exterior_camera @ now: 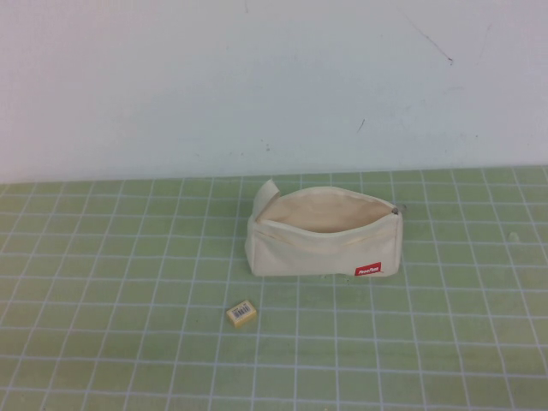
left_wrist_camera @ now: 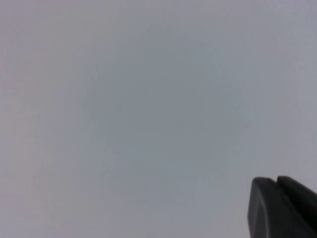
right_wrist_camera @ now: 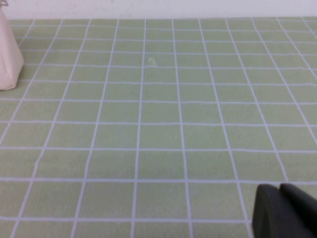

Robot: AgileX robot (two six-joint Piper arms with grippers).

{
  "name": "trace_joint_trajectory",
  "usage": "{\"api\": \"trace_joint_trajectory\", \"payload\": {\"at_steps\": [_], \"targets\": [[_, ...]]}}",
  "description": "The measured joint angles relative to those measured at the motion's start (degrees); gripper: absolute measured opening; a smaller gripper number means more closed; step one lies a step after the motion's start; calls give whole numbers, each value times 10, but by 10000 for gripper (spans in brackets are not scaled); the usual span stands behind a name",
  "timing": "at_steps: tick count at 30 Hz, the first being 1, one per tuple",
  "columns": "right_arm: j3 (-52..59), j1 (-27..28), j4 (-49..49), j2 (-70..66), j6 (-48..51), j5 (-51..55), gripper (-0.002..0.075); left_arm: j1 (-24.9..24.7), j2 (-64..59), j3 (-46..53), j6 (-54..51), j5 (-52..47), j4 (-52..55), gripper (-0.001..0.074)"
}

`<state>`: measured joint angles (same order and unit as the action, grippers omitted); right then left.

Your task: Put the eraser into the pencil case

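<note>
Overhead view of the work surface. The pencil case (exterior_camera: 324, 233), a cream-white canvas pouch, stood upright on the green gridded table (exterior_camera: 103, 342), near the white wall (exterior_camera: 214, 77). Its zip was open, so that the pale interior showed along the top. A small red tag (exterior_camera: 369, 269) sat low on the front face toward the robot's right, and a fabric end tab (exterior_camera: 265, 193) projected from the end toward the robot's left.

The eraser (exterior_camera: 241, 313), a tiny yellow-tan block with a barcode-like label uppermost, lay flat on the table in front of the pouch, near its left end but apart from it.

Neither arm appeared in the overhead view. The left gripper (left_wrist_camera: 282, 208) showed only as a dark corner against blank grey-white. The right gripper (right_wrist_camera: 285, 210) showed likewise, above bare grid, with an edge of the pouch visible far off. The jaws were closed on both.
</note>
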<state>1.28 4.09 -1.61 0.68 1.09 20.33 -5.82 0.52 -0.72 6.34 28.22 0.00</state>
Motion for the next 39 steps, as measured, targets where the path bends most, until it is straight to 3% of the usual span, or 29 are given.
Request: {"api": "trace_joint_trajectory", "payload": {"at_steps": [3, 9, 16, 21, 29, 35, 39], "targets": [[0, 0, 0, 0, 0, 0, -1, 0, -7, -84, 2, -198, -7, -1], [0, 0, 0, 0, 0, 0, -1, 0, -145, -255, -1, -426, -12, -1], [0, 0, 0, 0, 0, 0, -1, 0, -332, -287, -6, -427, -77, -1], [0, 0, 0, 0, 0, 0, -1, -7, -506, -338, -98, -467, -122, -1], [0, 0, 0, 0, 0, 0, -1, -110, -772, -482, -173, -502, -131, -1], [0, 0, 0, 0, 0, 0, -1, -171, -953, -618, -189, -615, -120, 1], [0, 0, 0, 0, 0, 0, -1, -187, -1057, -710, -225, -683, -118, 161]]}}
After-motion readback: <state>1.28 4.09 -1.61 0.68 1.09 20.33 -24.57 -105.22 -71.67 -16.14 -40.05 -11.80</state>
